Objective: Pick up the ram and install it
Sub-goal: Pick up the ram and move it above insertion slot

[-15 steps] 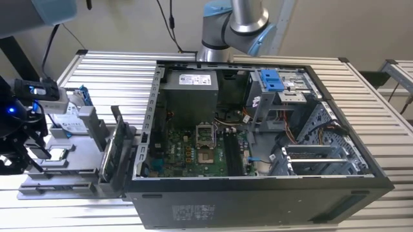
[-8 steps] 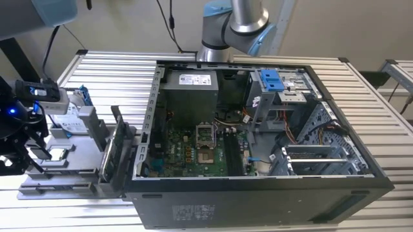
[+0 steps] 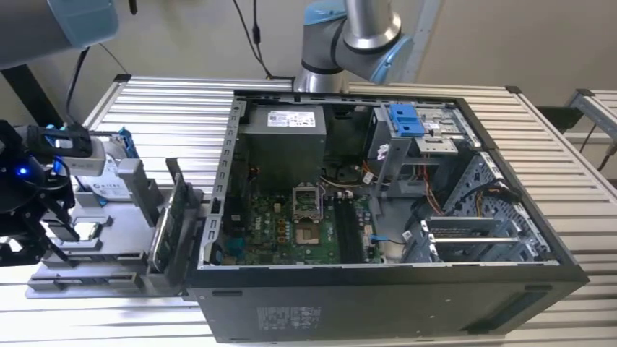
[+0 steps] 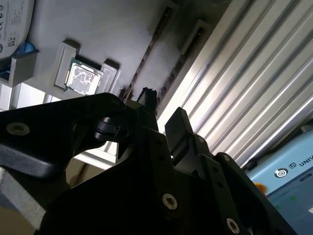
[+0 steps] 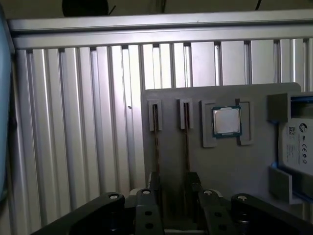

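The black gripper (image 5: 173,188) hangs low over the flat grey plastic parts tray (image 5: 220,166) with its jaws parted and nothing clamped. The ram (image 5: 186,147), a long thin dark stick, stands on edge in a narrow slot of the tray beside a second stick like it, and in the first wrist view it runs in between the fingers (image 5: 195,188). Also on the tray, past the ram's slot, are a square silver processor chip (image 5: 226,121) and a silver hard drive with a blue bracket (image 5: 296,142).

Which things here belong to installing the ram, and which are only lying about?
For the job: thin dark ram sticks in a grey holder; black end effector close to them; open black computer case.
Lying about: square silver processor chip; silver hard drive with blue bracket.
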Controlling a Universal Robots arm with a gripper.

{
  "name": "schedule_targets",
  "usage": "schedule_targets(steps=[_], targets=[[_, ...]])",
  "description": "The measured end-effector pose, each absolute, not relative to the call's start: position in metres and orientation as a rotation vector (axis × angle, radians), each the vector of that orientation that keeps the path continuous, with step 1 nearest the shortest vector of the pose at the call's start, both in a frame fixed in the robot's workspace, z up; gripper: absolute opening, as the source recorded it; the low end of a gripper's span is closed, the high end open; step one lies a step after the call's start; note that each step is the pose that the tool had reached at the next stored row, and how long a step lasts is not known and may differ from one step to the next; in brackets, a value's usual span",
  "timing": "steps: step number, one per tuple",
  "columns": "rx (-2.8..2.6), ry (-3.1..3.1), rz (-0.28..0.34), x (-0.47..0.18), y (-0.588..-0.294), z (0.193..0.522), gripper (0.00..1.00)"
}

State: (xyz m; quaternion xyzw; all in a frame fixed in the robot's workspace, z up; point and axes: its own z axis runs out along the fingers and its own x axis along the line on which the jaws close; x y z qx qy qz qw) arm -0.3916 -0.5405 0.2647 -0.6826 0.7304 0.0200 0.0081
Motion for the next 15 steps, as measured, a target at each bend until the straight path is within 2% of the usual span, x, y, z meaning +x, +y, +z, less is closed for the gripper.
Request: schedule_targets(steps=[15], targets=[[-2.135, 2.284, 0.064, -0.392, -0.540, 0.250, 0.36]])
